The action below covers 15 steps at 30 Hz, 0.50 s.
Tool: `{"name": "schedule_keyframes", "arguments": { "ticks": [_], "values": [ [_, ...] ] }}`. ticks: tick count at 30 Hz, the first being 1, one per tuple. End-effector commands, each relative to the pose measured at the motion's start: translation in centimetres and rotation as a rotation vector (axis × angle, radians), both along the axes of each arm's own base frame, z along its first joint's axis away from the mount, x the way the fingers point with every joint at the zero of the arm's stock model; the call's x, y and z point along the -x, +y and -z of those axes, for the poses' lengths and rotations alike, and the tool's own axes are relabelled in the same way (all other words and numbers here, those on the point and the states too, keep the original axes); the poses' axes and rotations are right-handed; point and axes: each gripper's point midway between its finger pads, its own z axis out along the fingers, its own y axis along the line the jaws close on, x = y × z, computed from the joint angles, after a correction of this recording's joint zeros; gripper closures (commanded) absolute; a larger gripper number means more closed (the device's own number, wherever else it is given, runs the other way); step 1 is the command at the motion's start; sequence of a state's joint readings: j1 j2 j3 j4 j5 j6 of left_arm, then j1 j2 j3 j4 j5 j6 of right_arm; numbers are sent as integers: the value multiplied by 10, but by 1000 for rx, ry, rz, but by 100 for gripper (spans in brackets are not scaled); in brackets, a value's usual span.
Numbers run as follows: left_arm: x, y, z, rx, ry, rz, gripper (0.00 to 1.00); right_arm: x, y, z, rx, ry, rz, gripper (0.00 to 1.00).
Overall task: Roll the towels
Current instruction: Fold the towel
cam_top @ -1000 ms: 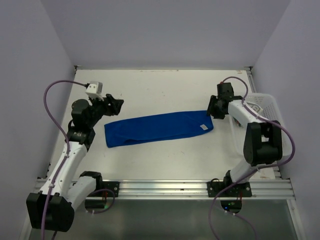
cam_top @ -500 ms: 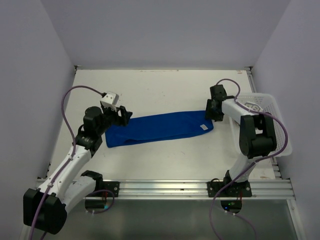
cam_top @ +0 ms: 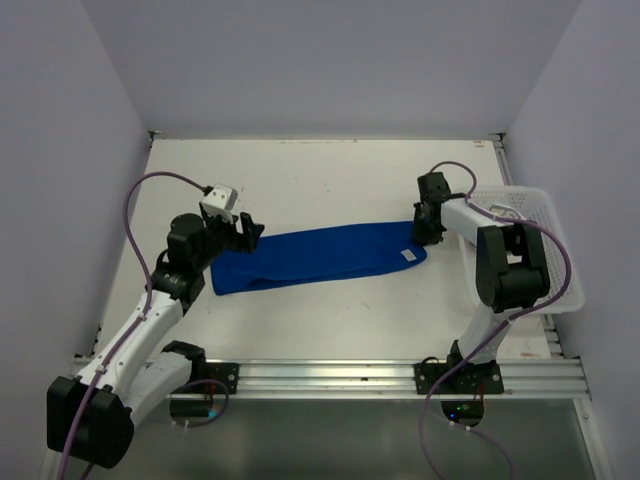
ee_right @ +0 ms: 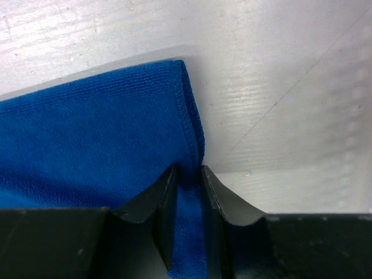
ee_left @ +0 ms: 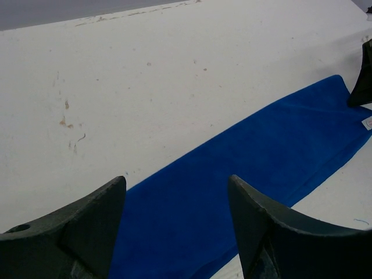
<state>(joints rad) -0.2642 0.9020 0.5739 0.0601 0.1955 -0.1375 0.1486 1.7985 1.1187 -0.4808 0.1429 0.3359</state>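
Note:
A blue towel (cam_top: pixel 320 255), folded into a long strip, lies flat across the middle of the table. My left gripper (cam_top: pixel 245 232) hovers over its left end. In the left wrist view that gripper (ee_left: pixel 177 180) is open, and the blue towel (ee_left: pixel 261 151) lies below and beyond the fingers with nothing between them. My right gripper (cam_top: pixel 425 228) is at the far right corner of the strip. In the right wrist view it (ee_right: pixel 189 170) is shut on the stitched edge of the blue towel (ee_right: pixel 87 133), low against the table.
A white mesh basket (cam_top: pixel 545 205) stands at the right edge of the table, just behind the right arm. A small white tag (cam_top: pixel 407 253) shows on the towel's right end. Walls close in the table on the left, back and right.
The left arm swung in from the left and now hangs over the towel's left end. The right gripper moved down to the towel's far right corner and closed on its edge.

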Motion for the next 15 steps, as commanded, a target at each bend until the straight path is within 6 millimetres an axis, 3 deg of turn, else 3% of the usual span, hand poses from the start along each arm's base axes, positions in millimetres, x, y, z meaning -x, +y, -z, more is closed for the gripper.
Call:
{"name": "schedule_keyframes", "arguments": {
  "ticks": [1, 6, 9, 15],
  "values": [
    [-3, 1, -9, 1, -47, -6, 26, 3, 1, 11, -9, 28, -2, 76],
    [-3, 4, -9, 1, -46, -25, 25, 3, 4, 11, -28, 44, -1, 90],
    [-2, 3, -9, 1, -48, -24, 24, 0, 3, 1, -24, 32, -3, 100],
    [-1, 3, -11, 6, -54, -21, 24, -10, -1, -49, -4, -50, -13, 100]
  ]
}}
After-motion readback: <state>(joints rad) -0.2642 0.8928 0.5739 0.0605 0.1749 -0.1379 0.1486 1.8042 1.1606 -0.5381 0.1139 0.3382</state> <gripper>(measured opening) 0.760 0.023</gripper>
